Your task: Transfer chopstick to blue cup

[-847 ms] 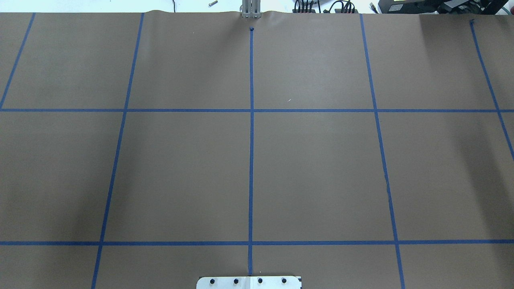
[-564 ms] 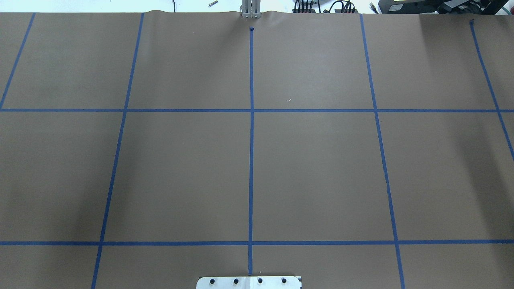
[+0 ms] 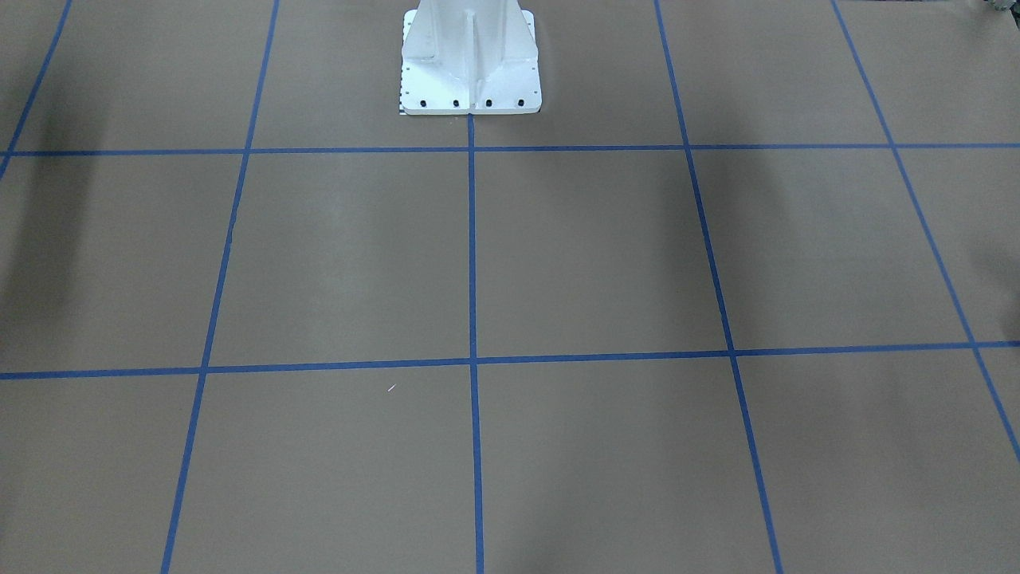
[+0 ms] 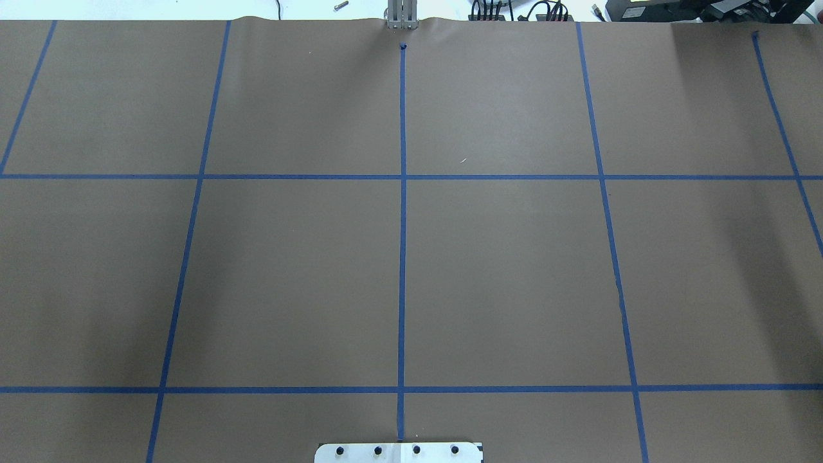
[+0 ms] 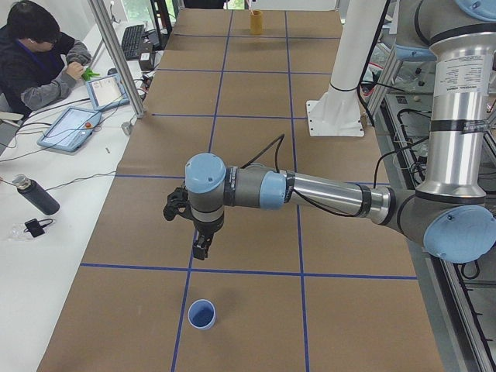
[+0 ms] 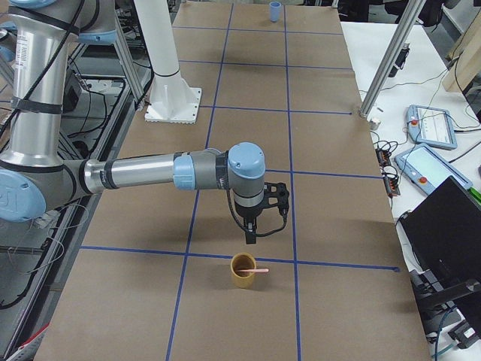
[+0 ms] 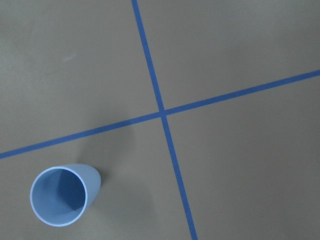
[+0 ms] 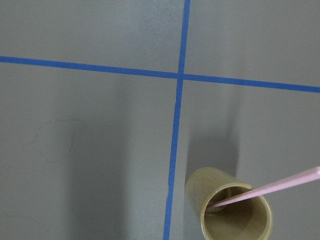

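Nothing done yet: the thin pale pink chopstick (image 8: 270,189) leans in a tan cylindrical cup (image 8: 197,187) near the right fingers (image 6: 250,235), the small light blue plastic cup (image 7: 59,202) stands empty near the left fingers (image 5: 200,248), and I can't tell whether either pair is apart.

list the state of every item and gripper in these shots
chopstick: leaning in the tan cup, upper end out over the rim, not gripped
tan cup: upright, holding the chopstick
blue cup: upright, empty
left gripper: raised, apart from the blue cup; open or shut cannot be told
right gripper: raised beside the tan cup, clear of the chopstick; open or shut cannot be told
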Controlling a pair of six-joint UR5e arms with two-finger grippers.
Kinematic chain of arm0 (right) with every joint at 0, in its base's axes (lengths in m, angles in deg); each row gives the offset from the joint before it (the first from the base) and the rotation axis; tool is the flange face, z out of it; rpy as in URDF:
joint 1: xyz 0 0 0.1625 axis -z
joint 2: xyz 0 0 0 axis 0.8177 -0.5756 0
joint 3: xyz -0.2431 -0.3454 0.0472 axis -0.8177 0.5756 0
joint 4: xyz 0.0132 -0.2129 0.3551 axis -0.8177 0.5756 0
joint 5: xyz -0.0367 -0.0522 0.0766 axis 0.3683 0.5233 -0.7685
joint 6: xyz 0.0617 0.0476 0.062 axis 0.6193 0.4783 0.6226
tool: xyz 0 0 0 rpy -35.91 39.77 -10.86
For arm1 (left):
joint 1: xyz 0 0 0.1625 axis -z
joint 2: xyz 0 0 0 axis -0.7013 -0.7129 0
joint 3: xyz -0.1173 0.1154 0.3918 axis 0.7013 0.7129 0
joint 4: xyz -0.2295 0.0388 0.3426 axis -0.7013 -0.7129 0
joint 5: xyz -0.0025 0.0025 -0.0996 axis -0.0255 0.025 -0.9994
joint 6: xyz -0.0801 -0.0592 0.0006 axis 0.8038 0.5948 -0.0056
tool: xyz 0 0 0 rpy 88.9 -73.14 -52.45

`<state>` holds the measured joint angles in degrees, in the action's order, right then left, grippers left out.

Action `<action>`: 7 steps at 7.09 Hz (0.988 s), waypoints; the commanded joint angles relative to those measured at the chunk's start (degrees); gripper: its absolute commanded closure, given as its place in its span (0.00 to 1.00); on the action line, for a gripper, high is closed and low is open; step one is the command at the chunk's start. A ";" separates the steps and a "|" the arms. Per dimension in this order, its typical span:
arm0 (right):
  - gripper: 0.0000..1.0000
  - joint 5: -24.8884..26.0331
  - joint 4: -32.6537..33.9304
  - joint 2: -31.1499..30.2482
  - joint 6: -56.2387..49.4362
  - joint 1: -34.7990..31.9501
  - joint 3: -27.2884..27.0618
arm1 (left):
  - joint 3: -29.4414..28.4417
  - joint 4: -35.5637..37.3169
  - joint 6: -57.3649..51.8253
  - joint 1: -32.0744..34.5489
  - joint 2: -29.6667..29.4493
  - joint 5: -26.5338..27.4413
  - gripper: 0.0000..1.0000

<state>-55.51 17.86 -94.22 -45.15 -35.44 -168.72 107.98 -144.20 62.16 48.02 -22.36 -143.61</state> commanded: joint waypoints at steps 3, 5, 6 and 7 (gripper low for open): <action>0.00 -1.95 -7.41 1.02 -0.01 -0.93 0.71 | -4.75 -18.48 0.44 0.00 -2.00 -0.18 0.01; 0.00 -2.24 -17.83 0.40 1.47 -1.11 3.08 | -4.78 -18.61 0.00 0.00 -2.61 -0.36 0.01; 0.00 -2.50 -18.48 0.40 10.36 -1.02 2.04 | -3.91 -18.87 0.52 0.00 -2.01 -1.41 0.01; 0.00 -2.33 -18.32 0.23 19.67 1.50 -1.63 | -6.86 -19.40 -0.34 0.00 -2.00 -1.33 0.03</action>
<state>-57.84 0.41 -93.86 -35.82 -35.91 -167.27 103.15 -163.02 62.34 48.01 -24.50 -144.64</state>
